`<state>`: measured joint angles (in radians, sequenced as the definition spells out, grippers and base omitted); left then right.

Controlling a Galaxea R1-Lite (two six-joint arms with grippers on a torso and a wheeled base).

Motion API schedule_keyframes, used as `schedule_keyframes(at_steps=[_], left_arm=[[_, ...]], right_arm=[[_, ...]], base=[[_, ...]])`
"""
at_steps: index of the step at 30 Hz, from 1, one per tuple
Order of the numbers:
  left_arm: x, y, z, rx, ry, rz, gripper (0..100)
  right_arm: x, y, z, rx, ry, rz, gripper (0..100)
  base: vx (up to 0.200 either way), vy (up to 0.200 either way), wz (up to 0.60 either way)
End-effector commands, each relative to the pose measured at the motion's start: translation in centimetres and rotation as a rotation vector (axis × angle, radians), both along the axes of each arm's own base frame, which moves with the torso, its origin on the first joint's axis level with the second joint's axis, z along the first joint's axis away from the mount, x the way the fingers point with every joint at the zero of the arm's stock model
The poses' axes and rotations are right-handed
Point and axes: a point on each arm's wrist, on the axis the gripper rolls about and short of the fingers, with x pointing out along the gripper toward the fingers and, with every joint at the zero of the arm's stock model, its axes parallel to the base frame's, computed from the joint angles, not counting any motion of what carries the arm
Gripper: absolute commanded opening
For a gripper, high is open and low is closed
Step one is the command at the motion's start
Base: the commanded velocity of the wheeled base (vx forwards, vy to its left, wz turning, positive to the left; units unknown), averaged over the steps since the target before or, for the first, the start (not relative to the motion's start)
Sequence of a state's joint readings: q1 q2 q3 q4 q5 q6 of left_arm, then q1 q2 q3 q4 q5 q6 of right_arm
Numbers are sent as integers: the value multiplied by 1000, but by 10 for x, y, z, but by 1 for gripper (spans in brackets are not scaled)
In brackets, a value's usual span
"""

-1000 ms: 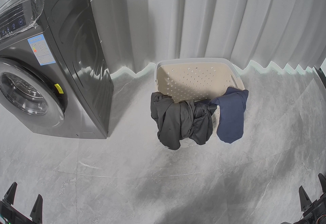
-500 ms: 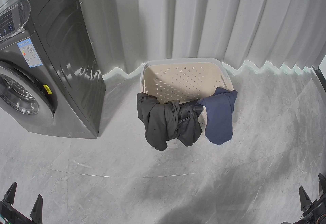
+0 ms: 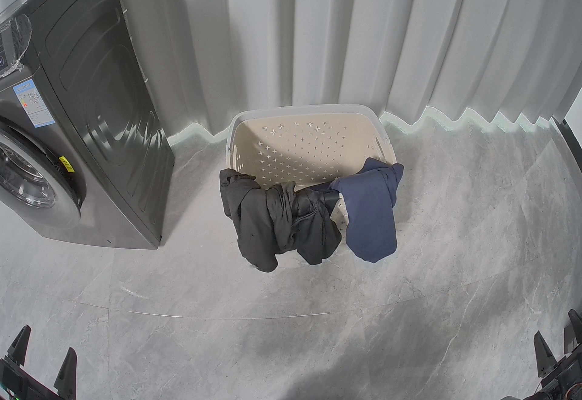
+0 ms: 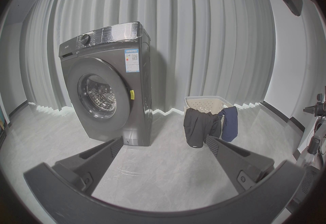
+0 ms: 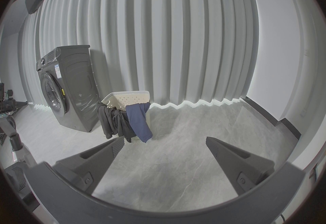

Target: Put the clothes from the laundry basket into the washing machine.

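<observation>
Well, your clothes hang over the near rim of the laundry basket (image 3: 306, 110), half in and half out. The dark grey garment (image 3: 276, 225) is bunched on the side toward the washing machine (image 3: 91, 116). The navy blue garment (image 3: 370, 216) drapes just beside it on the robot's right. The two touch where they meet on the rim. Both spill down the basket's outer front wall toward the floor (image 3: 291, 328). The far inner wall of the basket, cream with small star-shaped holes, shows bare above them.

The basket stands on the grey tiled floor, with its far side near the white pleated curtain (image 3: 364, 25). The grey washing machine stands to the robot's left of the basket, apart from it, with a strip of floor between them. Its round glass door stands slightly ajar.

Your left claw (image 3: 47, 342) sits low at the robot's near left, and your right claw (image 3: 555, 325) low at the near right. Each has its two fingers spread wide and holds nothing. Both are well apart from the clothes, with a broad stretch of floor between them and the basket. In the head view the basket lies ahead, roughly midway between the two claws. The machine is farther out on the left claw's side.
</observation>
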<state>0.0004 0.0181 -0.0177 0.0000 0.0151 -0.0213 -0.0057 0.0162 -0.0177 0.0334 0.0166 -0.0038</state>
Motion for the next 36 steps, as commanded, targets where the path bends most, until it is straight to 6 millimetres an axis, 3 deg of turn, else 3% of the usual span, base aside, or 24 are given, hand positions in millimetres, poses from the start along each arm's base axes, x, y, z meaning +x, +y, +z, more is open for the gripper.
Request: schedule_keyframes(at_steps=[1,5,17,36], left_arm=[[0,0,-5,-2,0,1,100],[0,0,-5,-2,0,0,100],[0,0,-5,0,0,1,100],[0,0,-5,0,0,-2,100]], right_arm=[[0,0,-2,-1,-3,1,100],[0,0,-2,-1,-3,1,100],[0,0,-2,-1,-3,1,100],[0,0,-2,-1,-3,1,100]], base=[[0,-200,0],[0,-200,0],[0,0,0],[200,0,0]])
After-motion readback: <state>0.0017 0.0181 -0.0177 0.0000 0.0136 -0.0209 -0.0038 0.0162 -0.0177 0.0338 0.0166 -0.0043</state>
